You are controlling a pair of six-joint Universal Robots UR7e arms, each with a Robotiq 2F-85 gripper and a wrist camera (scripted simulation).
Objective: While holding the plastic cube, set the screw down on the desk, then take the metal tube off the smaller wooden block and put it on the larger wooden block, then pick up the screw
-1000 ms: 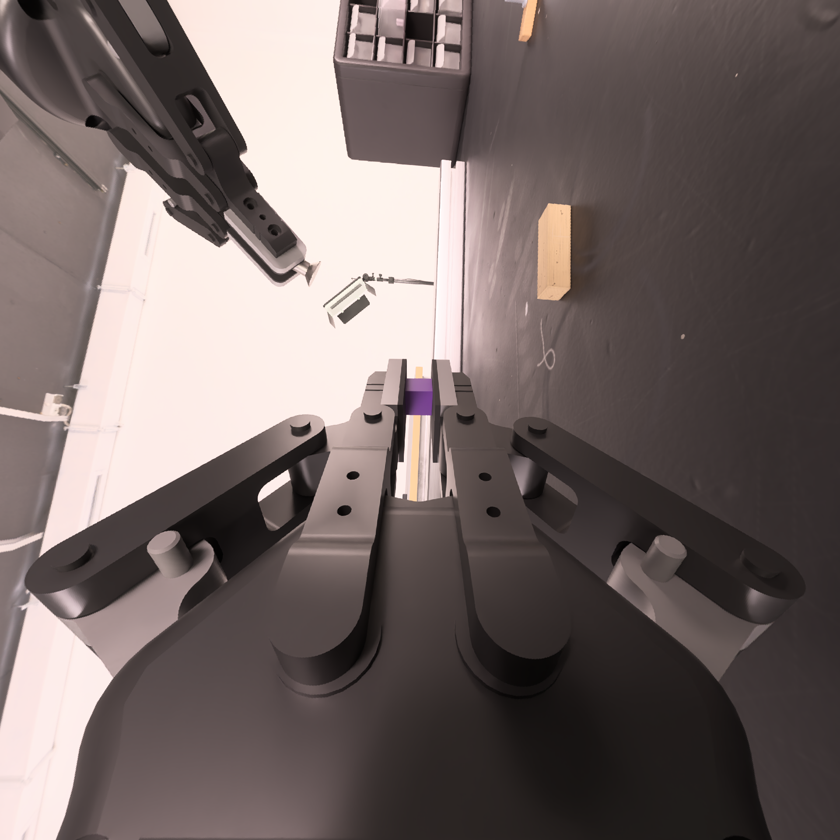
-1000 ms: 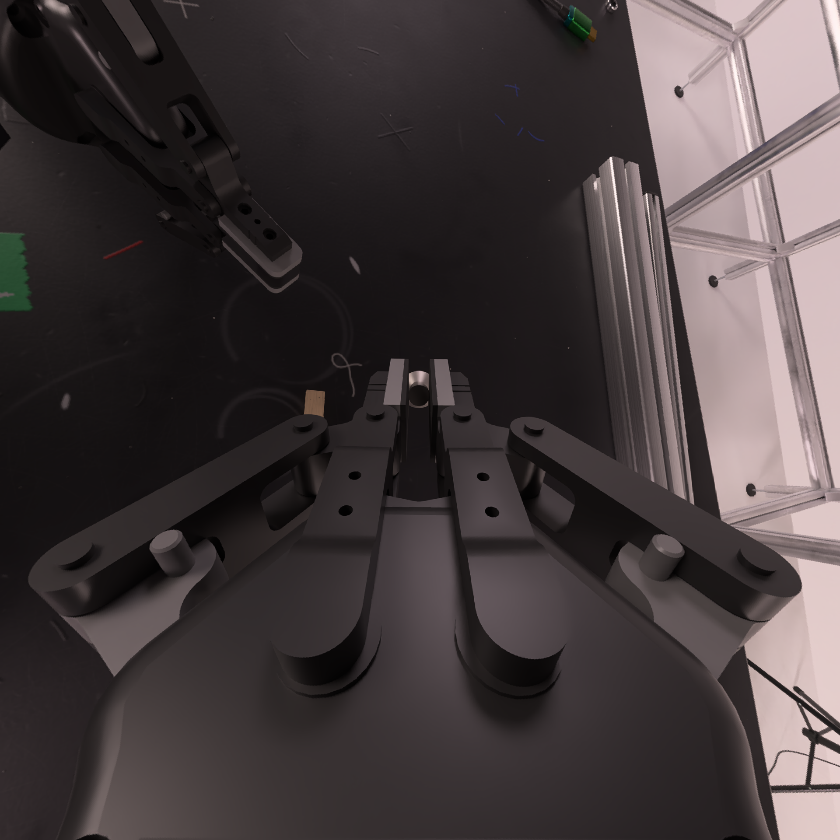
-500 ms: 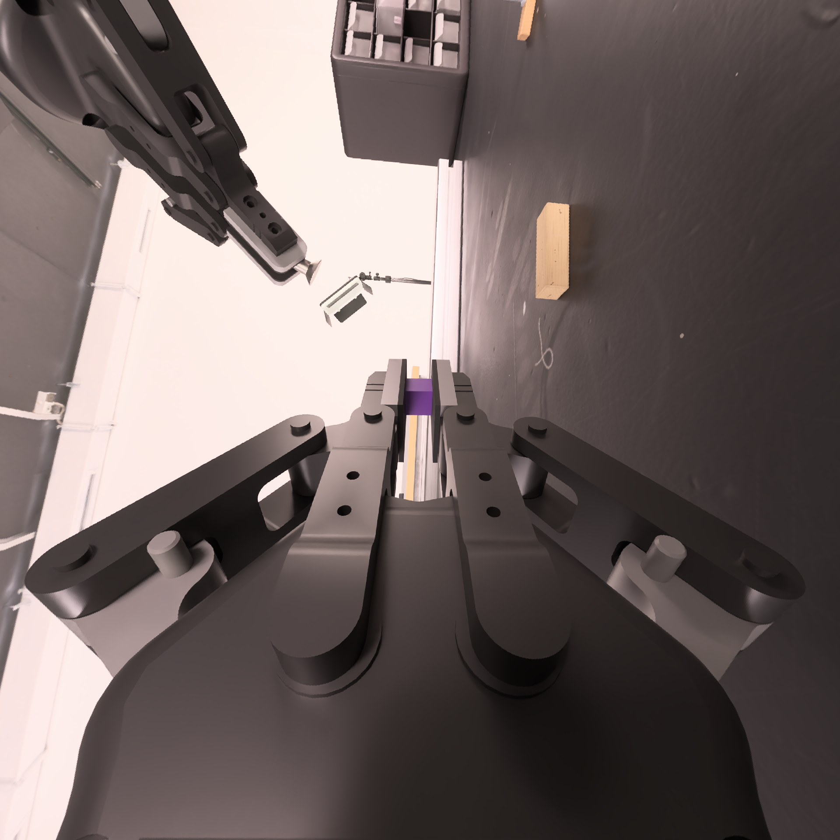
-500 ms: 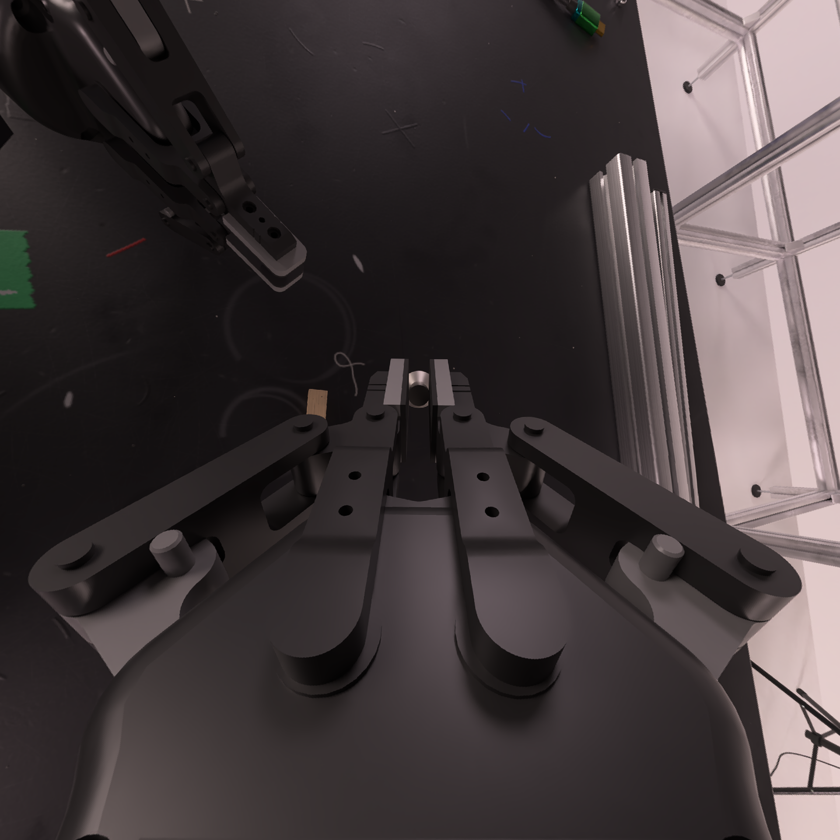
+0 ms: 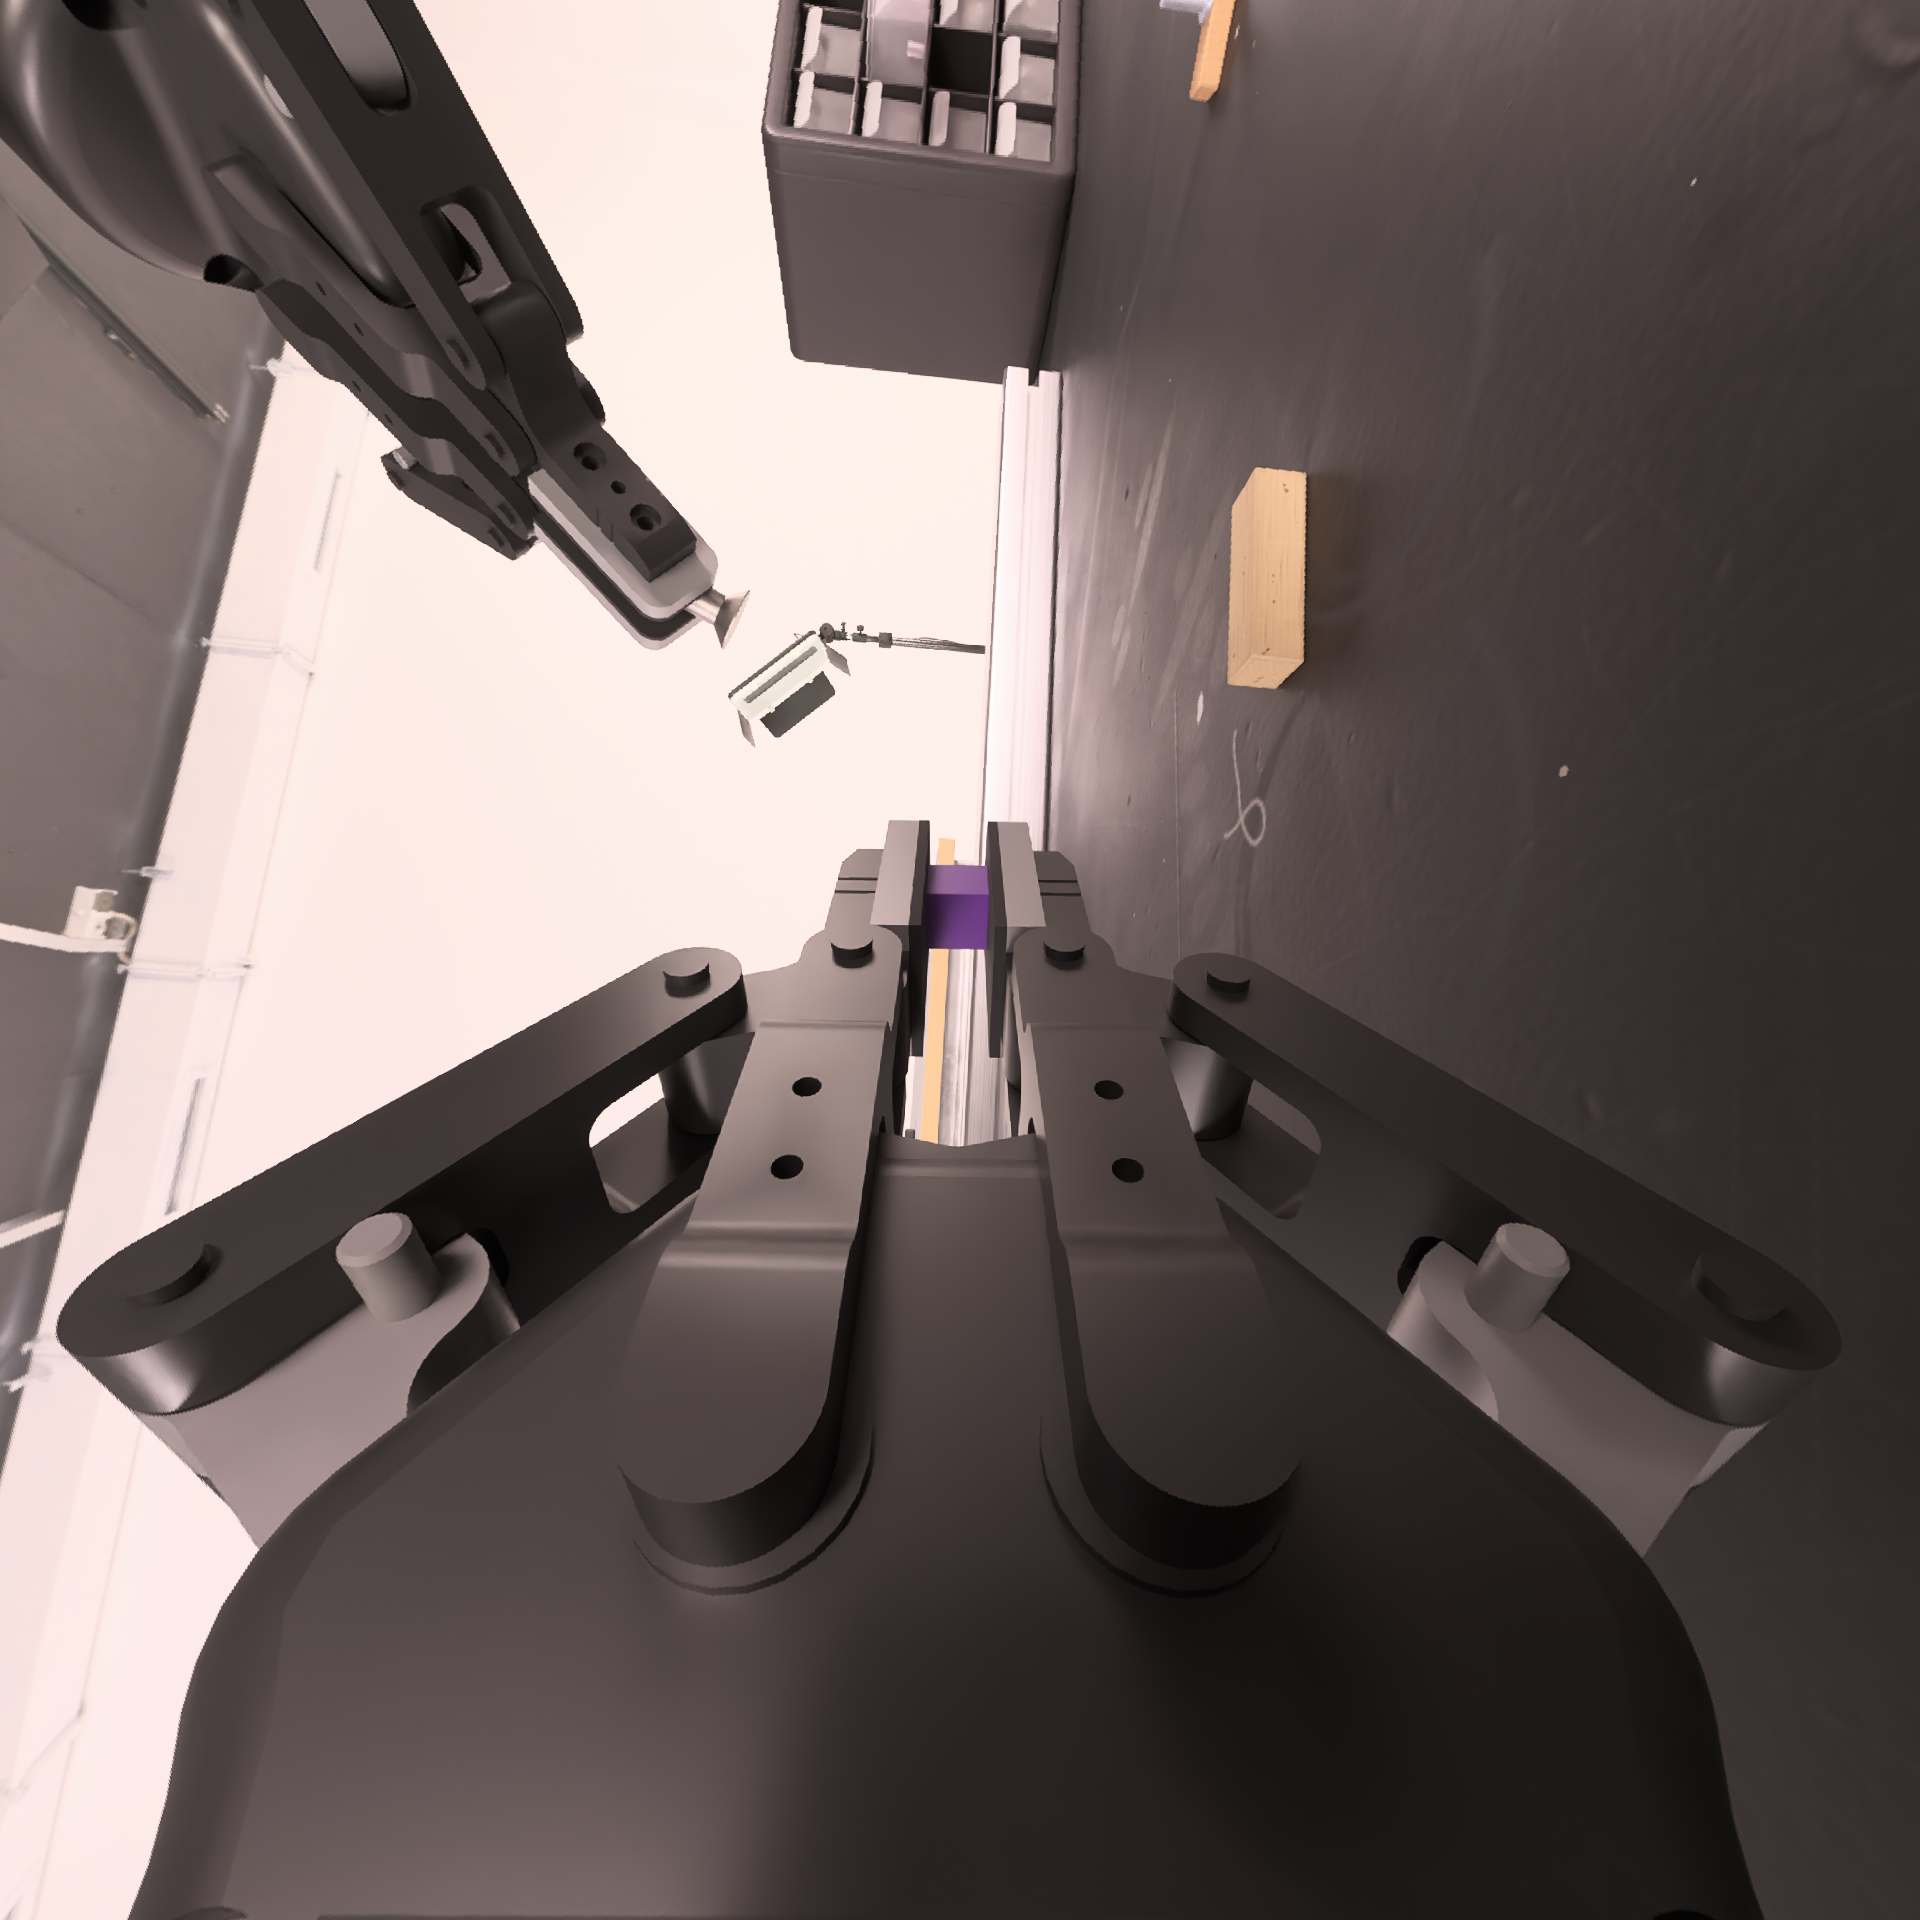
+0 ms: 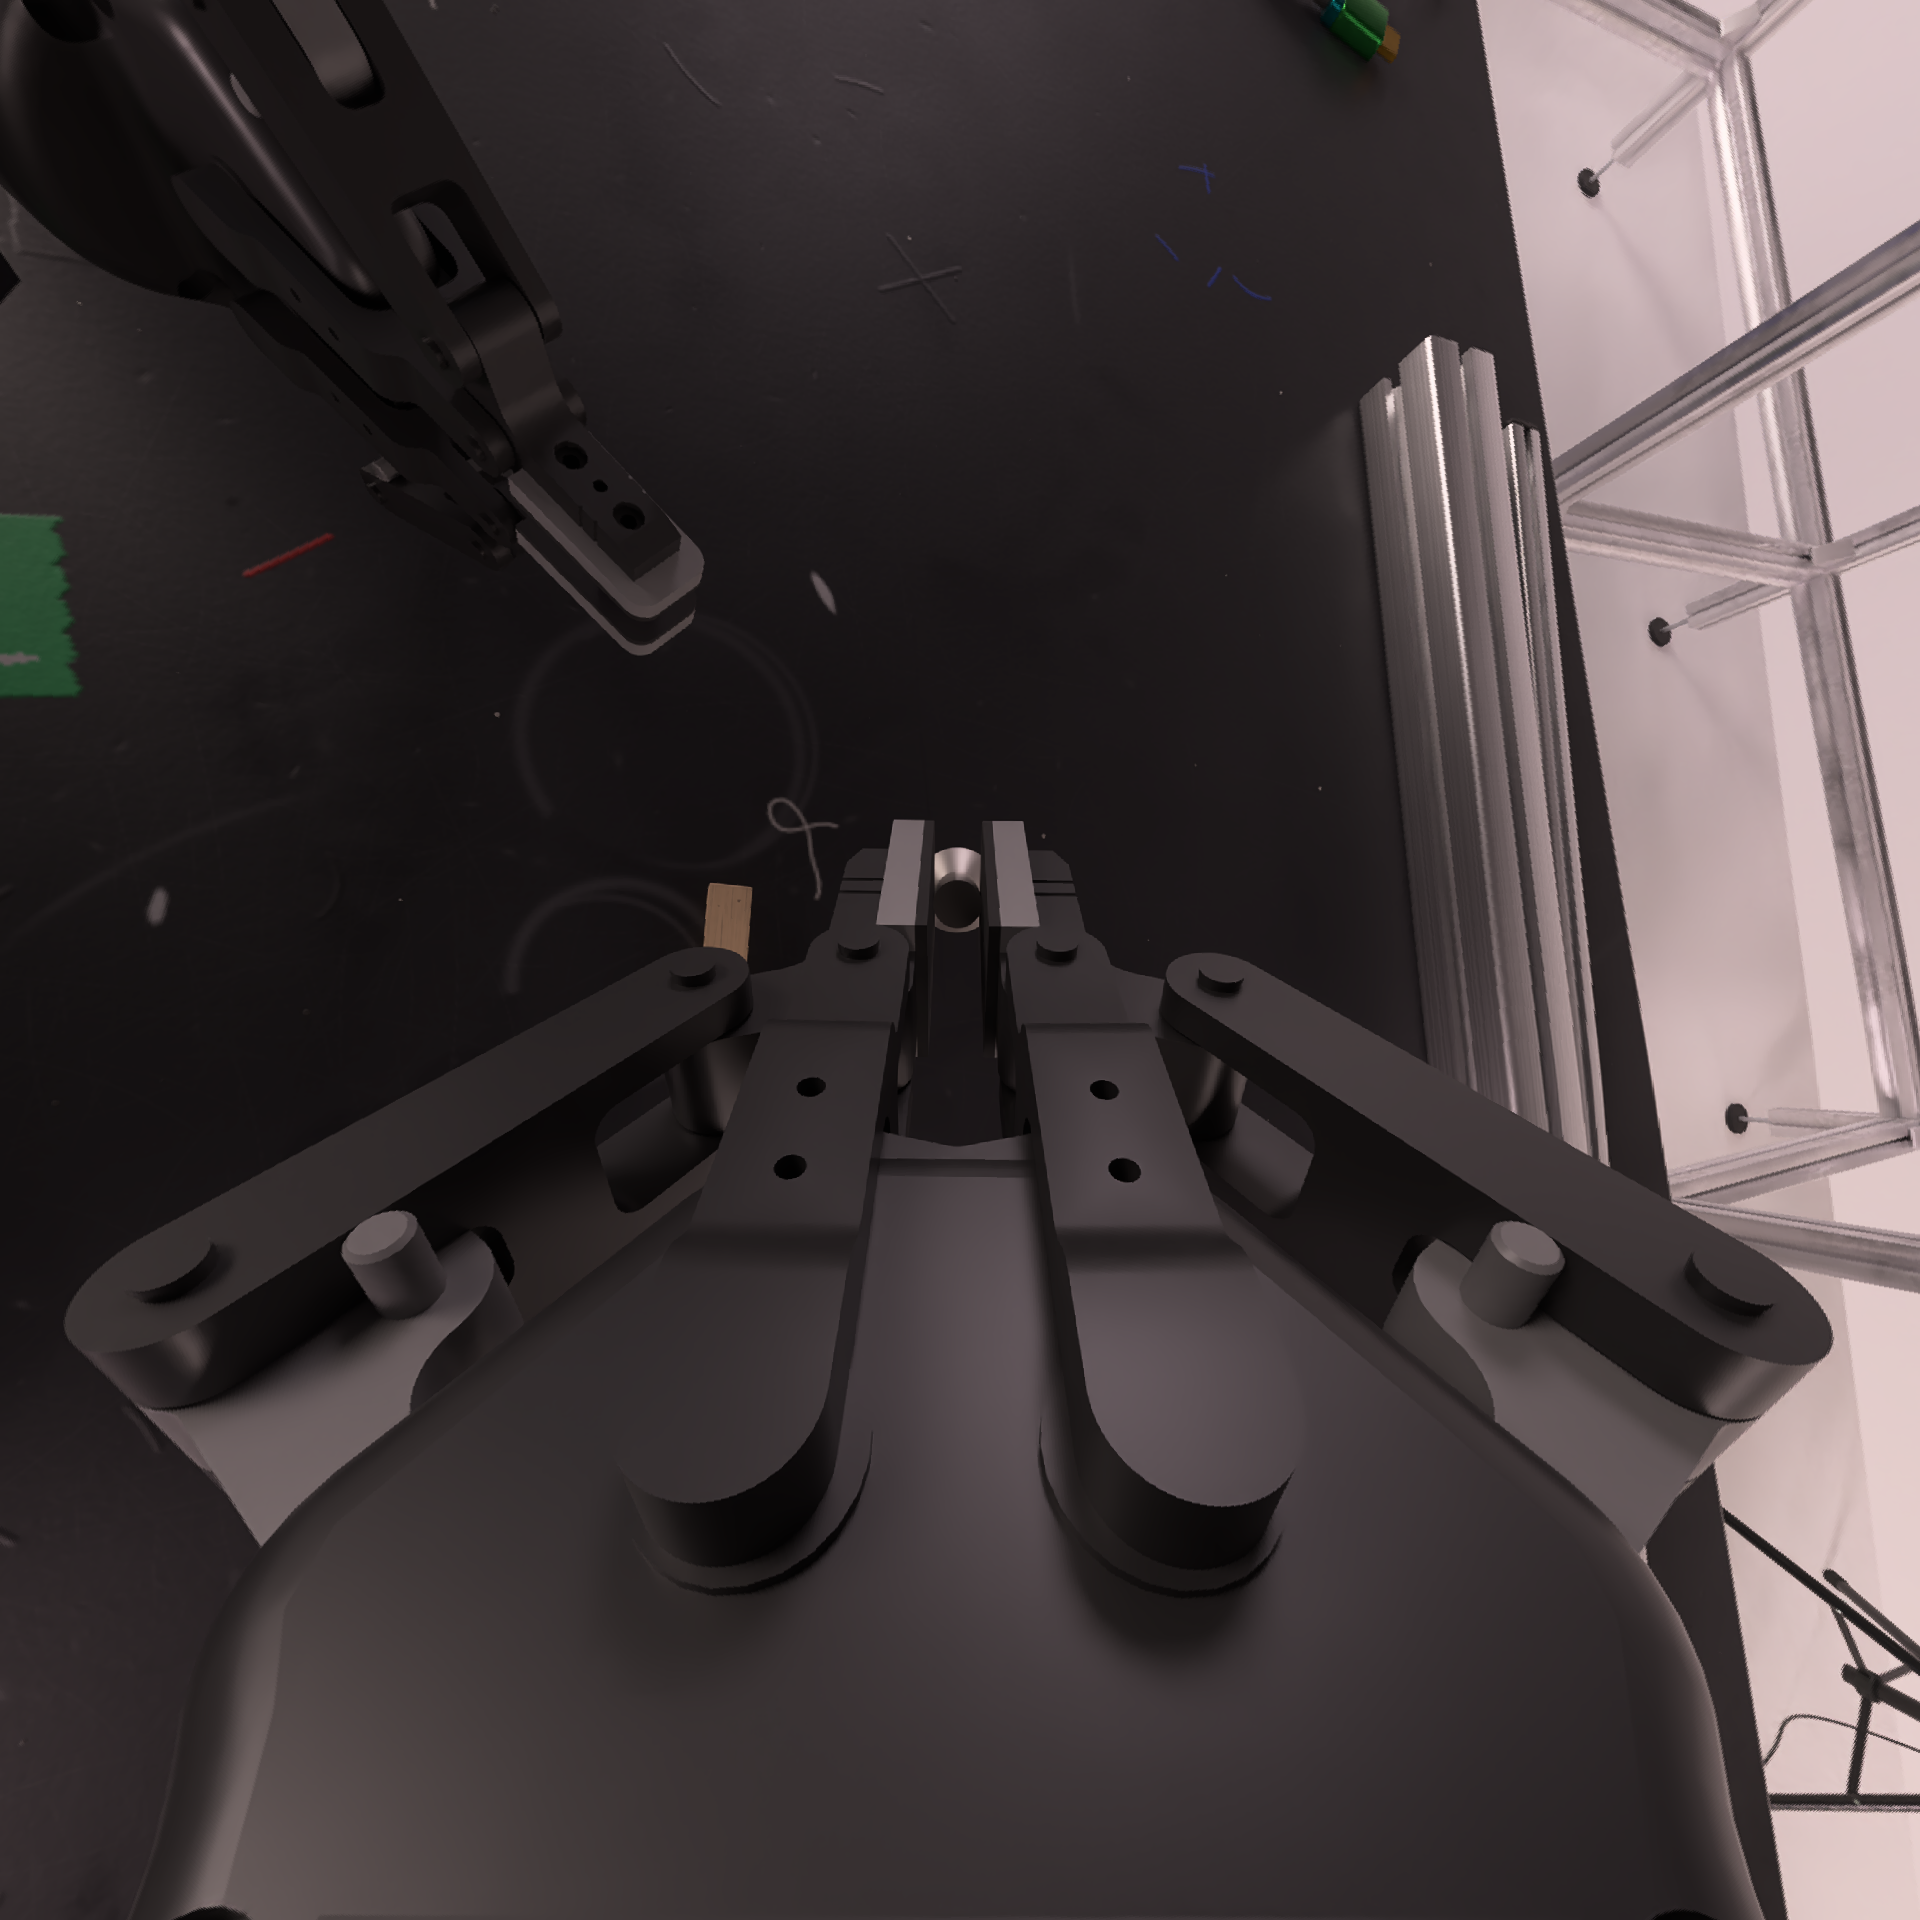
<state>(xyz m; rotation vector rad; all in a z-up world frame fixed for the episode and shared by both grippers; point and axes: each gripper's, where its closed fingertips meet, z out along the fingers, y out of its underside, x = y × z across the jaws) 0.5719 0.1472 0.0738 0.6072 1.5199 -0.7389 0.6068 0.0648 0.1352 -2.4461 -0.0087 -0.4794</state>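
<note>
This looks like a robotics lab; a black desk (image 6: 1039, 416) with scratch marks carries aluminium rails (image 6: 1455, 727), a compartment box (image 5: 920, 208) and green tape (image 6: 36, 608); a metal frame (image 6: 1766, 520) stands beside.

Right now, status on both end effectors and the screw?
Left end effector shut on purple plastic cube. Right end effector shut on silver metal screw, above black desk. No obstruction seen.

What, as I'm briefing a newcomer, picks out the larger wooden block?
On the dark desk, just beyond the left gripper and its purple cube, a pale wooden block lies next to a white scribble. The smaller block sits much farther off, by the grey bin.
</note>
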